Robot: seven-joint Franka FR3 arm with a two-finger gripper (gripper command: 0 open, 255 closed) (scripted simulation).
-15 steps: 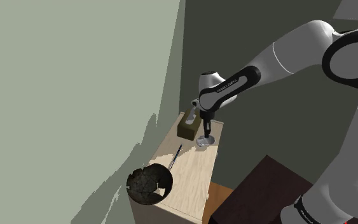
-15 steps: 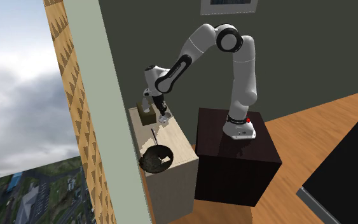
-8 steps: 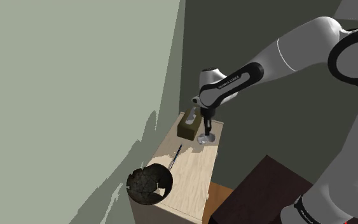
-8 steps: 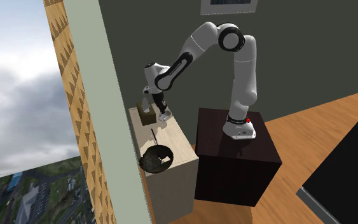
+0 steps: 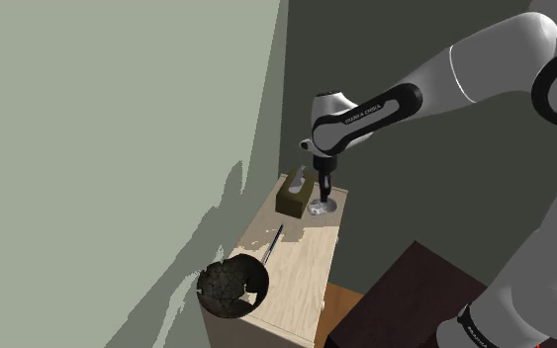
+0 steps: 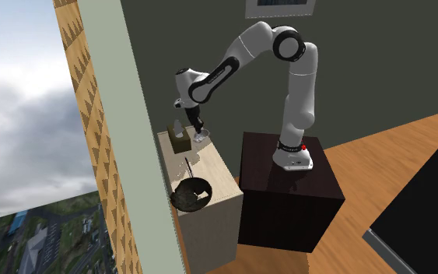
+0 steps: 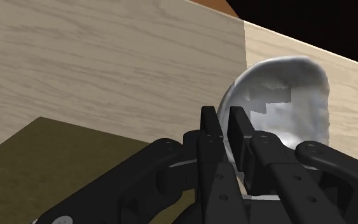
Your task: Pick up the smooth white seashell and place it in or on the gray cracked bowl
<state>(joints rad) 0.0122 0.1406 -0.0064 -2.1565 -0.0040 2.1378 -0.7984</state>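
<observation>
The gripper has risen above the cabinet, fingers clenched on the shell; transfer to the bowl follows.

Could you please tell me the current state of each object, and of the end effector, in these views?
end effector: shut on the seashell's edge.
seashell: white-grey, clasped, apparently just above the cabinet.
bowl: dark, cracked, upright on the cabinet, nothing in it.
tissue box: olive, upright, a tissue sticking out.
thin dark rod: lying flat between bowl and tissue box.
</observation>
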